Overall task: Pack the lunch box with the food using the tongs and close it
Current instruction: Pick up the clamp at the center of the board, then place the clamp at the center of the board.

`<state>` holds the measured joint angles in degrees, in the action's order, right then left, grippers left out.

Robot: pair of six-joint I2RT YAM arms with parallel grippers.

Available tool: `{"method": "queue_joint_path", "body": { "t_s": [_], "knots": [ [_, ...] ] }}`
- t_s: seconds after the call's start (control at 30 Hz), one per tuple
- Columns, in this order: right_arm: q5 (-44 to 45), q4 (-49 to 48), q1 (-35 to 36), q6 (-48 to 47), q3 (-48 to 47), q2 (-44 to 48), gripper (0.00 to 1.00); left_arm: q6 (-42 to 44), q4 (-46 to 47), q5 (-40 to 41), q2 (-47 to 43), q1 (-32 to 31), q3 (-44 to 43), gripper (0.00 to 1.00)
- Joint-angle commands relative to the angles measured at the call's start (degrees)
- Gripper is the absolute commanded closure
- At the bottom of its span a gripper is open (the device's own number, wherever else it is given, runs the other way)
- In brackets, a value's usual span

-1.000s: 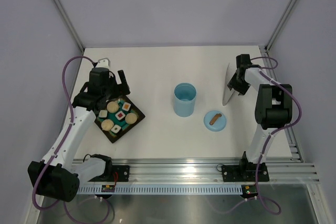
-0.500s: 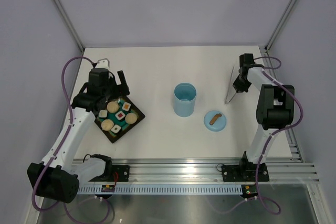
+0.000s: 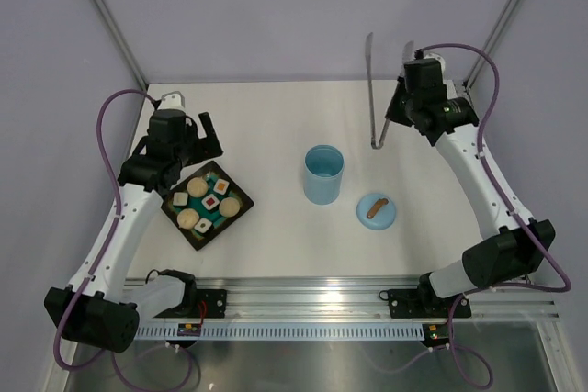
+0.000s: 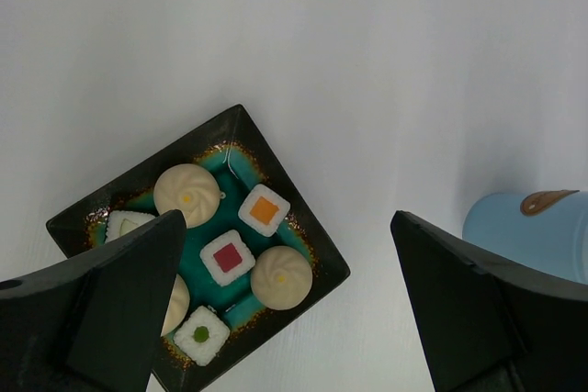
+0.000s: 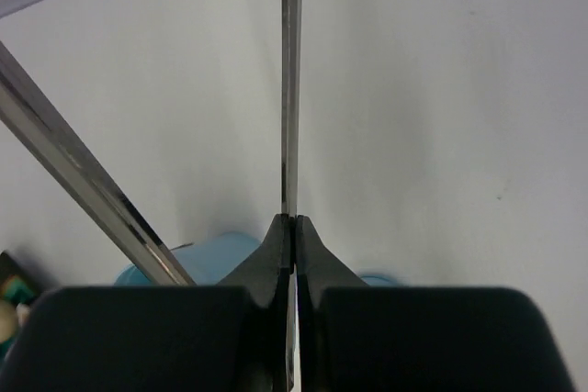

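Right gripper (image 3: pixel 393 117) clamps one arm of the upright tongs (image 3: pixel 369 89) (jaws tight); left gripper (image 4: pixel 287 254) gapes empty above the food (image 4: pixel 227 257) tray (image 4: pixel 326 259).

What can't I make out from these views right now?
- Left wrist: fingers of the left end effector hide parts of two food pieces and the tray's left side.
- Right wrist: the tongs' ends run off the frame; the right end effector hides most of the lunch box.
- Top external: food fillings too small.
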<state>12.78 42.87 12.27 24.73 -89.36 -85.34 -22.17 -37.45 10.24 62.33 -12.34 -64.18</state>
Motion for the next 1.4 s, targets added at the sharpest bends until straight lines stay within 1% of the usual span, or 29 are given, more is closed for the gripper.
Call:
{"method": "queue_joint_path", "body": {
  "t_s": [0.0,0.03,0.1,0.13,0.2,0.23,0.47,0.67,0.77,0.8,0.87,0.9,0.97,1.0,1.07,1.1,1.2,1.37],
  "knots": [
    [-1.8,5.0,7.1,-2.7,-4.5,2.5,1.0,-1.6,-1.2,3.5,1.0,-0.1,-3.1,0.01],
    [-2.1,5.1,10.8,-2.8,-4.9,2.5,1.0,-1.8,-1.3,4.1,1.0,-0.1,-3.3,0.01],
    [-2.1,6.0,14.4,-2.8,-6.4,2.4,1.0,-2.5,-1.7,4.9,0.9,-0.1,-3.5,0.01],
    [-2.2,6.1,17.8,-2.8,-6.8,2.1,1.0,-2.9,-1.8,5.8,0.9,-0.1,-3.7,0.01],
    [-1.8,6.8,21.2,-2.6,-8.2,1.1,1.0,-3.5,-2.5,7.0,0.7,-0.1,-3.8,0.01],
    [-1.1,6.9,24.3,-2.4,-8.6,0.6,1.0,-4.0,-2.7,8.1,0.7,-0.1,-4.0,0.01],
    [-0.4,6.3,33.3,0.1,-11.1,-4.9,1.0,-6.9,-3.8,12.3,-0.8,-0.1,-3.8,0.01],
    [-1.3,3.3,34.5,4.2,-13.7,-12.6,1.0,-9.0,-4.0,15.0,-2.6,-0.1,-3.1,0.01],
    [0.3,3.1,34.5,4.9,-18.9,-18.6,1.0,-9.8,-3.8,15.3,-3.7,-0.1,-2.4,0.01],
    [0.4,3.9,34.4,4.7,-23.1,-22.5,1.0,-10.0,-3.8,15.2,-3.7,-0.2,-2.3,0.01],
    [0.4,4.8,34.4,4.7,-27.5,-26.4,1.0,-10.0,-3.9,15.2,-3.9,-0.1,-2.0,0.01],
    [0.8,5.9,34.4,4.9,-32.2,-30.5,1.0,-10.1,-4.4,15.2,-3.8,-0.1,-2.1,0.01],
    [2.5,7.4,34.5,5.1,-36.9,-34.8,1.0,-10.2,-4.9,15.2,-3.7,-0.1,-2.2,0.01],
    [3.6,8.4,34.4,5.3,-41.4,-38.7,1.0,-10.2,-5.3,15.2,-3.6,-0.2,-2.3,0.01],
    [4.5,9.2,34.2,5.6,-45.9,-42.5,1.0,-10.3,-5.7,15.2,-3.7,-0.1,-2.4,0.01],
    [5.1,9.4,34.1,5.9,-49.7,-46.2,1.0,-10.2,-6.1,14.9,-3.7,-0.1,-2.4,0.01],
    [3.9,9.0,33.0,7.2,-55.1,-52.1,1.0,-9.9,-6.8,14.6,-4.2,-0.1,-2.7,0.01],
    [1.4,3.5,31.7,9.0,-55.7,-57.5,1.0,-10.2,-6.1,14.4,-5.7,-0.1,-1.5,0.01]
  ]
}}
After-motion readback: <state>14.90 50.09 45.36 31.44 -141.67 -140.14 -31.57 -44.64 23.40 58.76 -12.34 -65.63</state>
